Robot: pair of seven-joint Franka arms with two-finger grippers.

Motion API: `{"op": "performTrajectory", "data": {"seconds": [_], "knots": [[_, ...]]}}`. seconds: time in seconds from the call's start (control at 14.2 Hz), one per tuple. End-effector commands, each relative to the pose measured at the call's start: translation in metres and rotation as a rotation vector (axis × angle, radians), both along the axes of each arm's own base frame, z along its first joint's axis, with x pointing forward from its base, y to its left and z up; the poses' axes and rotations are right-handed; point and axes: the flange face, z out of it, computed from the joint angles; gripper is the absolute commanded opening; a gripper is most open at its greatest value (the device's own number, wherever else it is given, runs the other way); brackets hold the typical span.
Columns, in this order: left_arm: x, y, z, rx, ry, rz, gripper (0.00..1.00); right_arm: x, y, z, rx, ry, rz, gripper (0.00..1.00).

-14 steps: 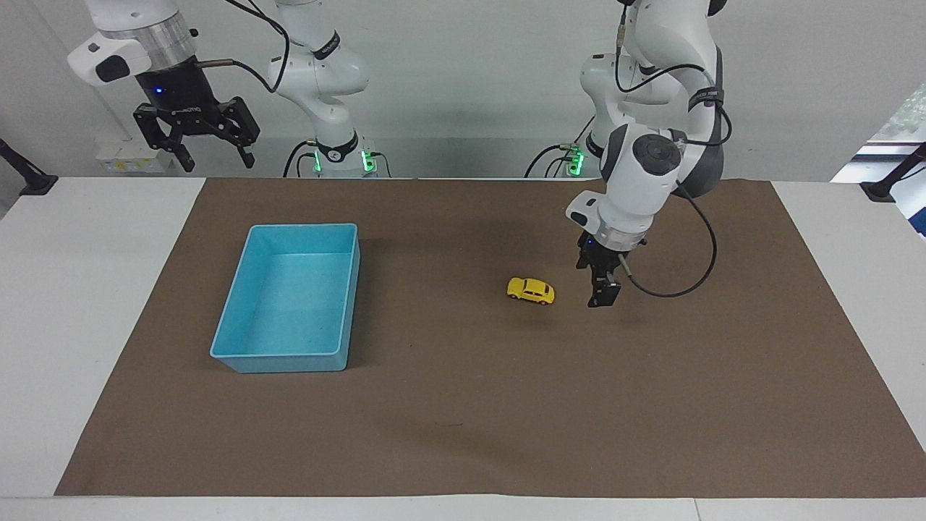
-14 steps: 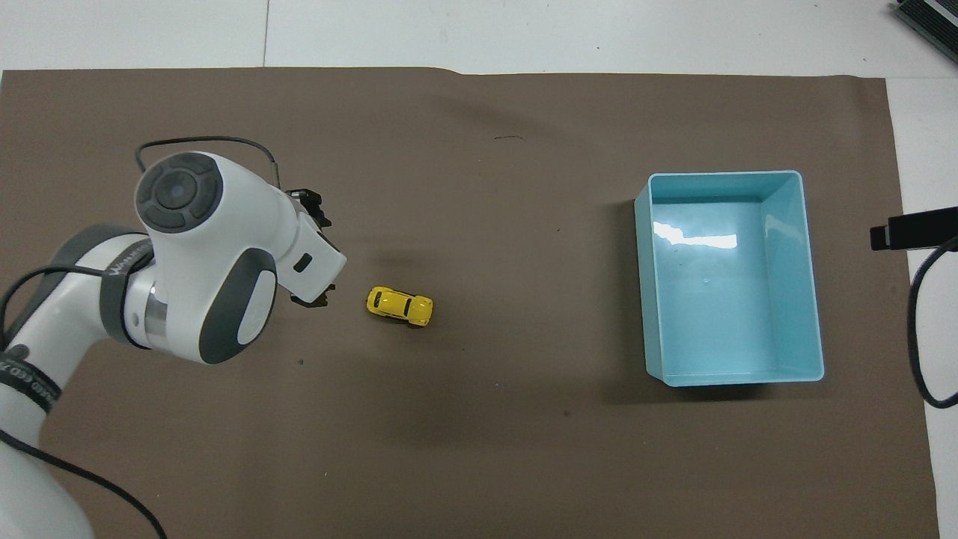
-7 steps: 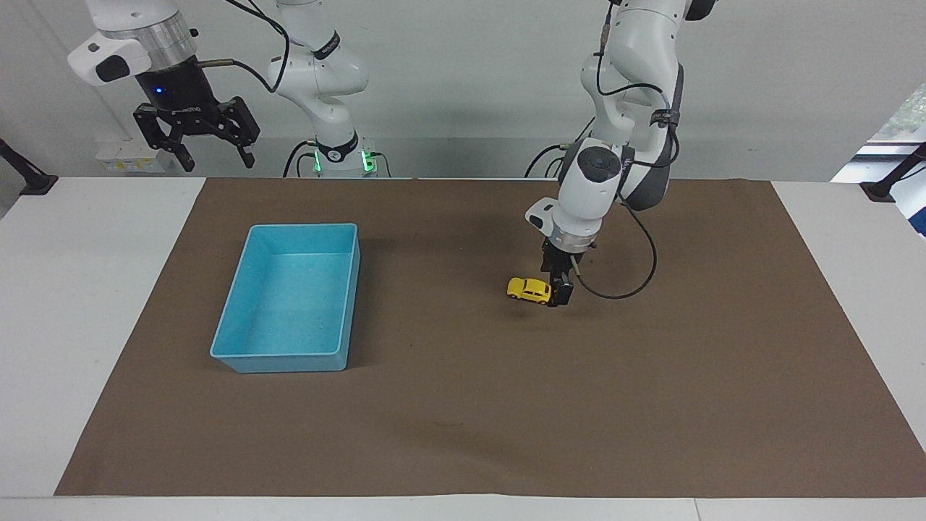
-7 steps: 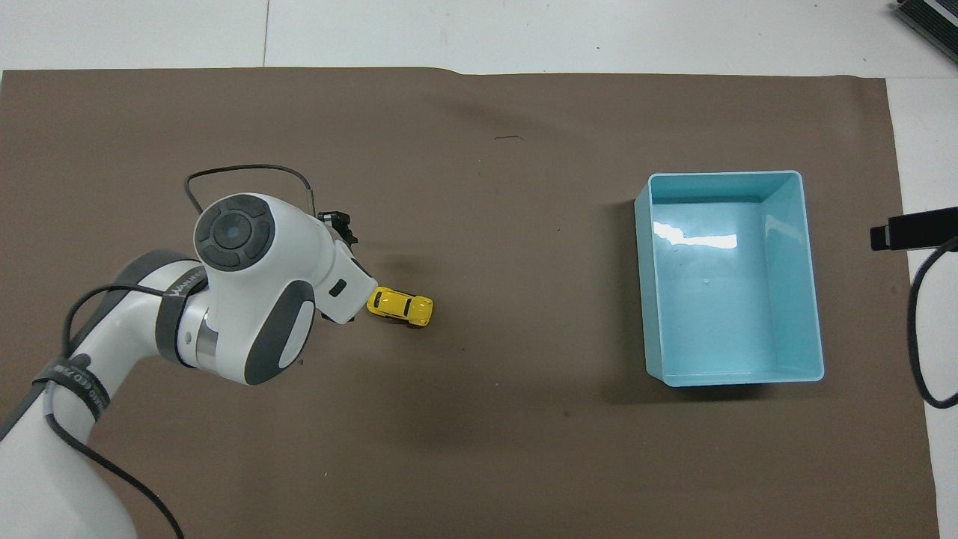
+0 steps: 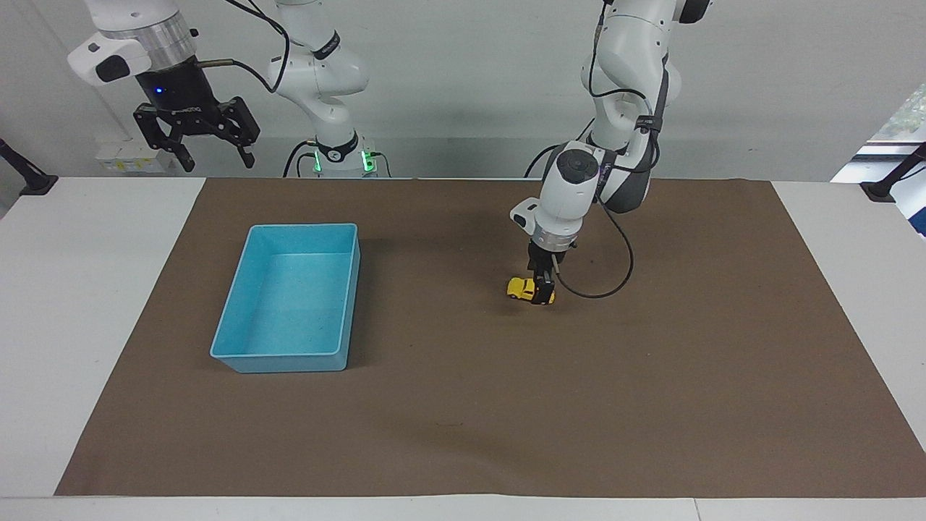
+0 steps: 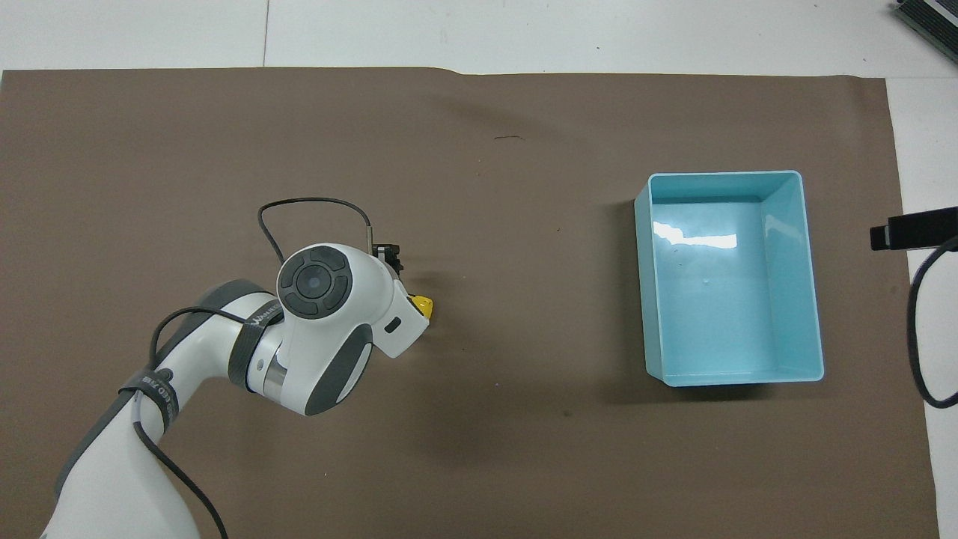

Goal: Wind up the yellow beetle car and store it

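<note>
Left gripper (image 5: 540,293) has slid sideways onto the yellow car (image 5: 522,288) on the mat, now directly above it, finger state unclear; right gripper (image 5: 197,137) waits spread, bin (image 5: 292,359) empty.

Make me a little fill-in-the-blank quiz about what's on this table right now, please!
1. The toy car under the left gripper is coloured ____.
2. The blue bin holds ____.
3. The car and the bin both sit on a ____ mat.
4. The right gripper waits, raised, with its fingers ____.

Missing words: yellow; nothing; brown; open
</note>
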Motion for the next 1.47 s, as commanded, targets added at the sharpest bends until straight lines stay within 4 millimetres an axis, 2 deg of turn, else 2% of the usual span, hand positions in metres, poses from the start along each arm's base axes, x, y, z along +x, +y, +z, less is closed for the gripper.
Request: {"op": "performTrajectory", "data": {"seconds": [0.0, 0.14, 0.21, 0.35, 0.42, 0.49, 0.84, 1.05, 1.26, 1.4], "knots": [[-0.007, 0.003, -0.011, 0.010, -0.020, 0.005, 1.00, -0.005, 0.001, 0.003, -0.001, 0.005, -0.014, 1.00], [-0.008, 0.004, -0.014, 0.012, -0.017, 0.011, 1.00, -0.005, 0.001, 0.003, -0.001, 0.005, -0.014, 1.00], [-0.011, 0.003, -0.015, 0.015, -0.013, 0.024, 0.91, -0.005, 0.001, 0.003, -0.001, 0.005, -0.014, 1.00], [-0.018, -0.004, -0.017, 0.029, -0.016, 0.032, 0.32, -0.005, 0.001, 0.003, -0.001, 0.005, -0.014, 1.00], [-0.018, -0.004, -0.017, 0.038, -0.019, 0.021, 0.06, -0.005, 0.001, 0.003, -0.001, 0.005, -0.014, 1.00], [-0.018, -0.003, -0.018, 0.041, -0.017, 0.020, 0.00, -0.004, 0.001, 0.003, -0.001, 0.006, -0.014, 1.00], [-0.016, -0.008, -0.013, 0.032, -0.019, 0.075, 0.00, -0.005, 0.001, 0.003, -0.001, 0.005, -0.014, 1.00], [-0.019, -0.004, -0.016, 0.037, -0.011, 0.084, 0.00, -0.005, 0.001, 0.003, -0.001, 0.005, -0.014, 1.00], [-0.014, 0.007, -0.019, 0.042, -0.006, 0.093, 0.00, -0.005, 0.001, 0.003, -0.001, 0.005, -0.014, 1.00], [-0.006, 0.026, -0.023, 0.048, -0.003, 0.095, 0.00, -0.005, 0.001, 0.003, -0.001, 0.005, -0.014, 1.00]]}}
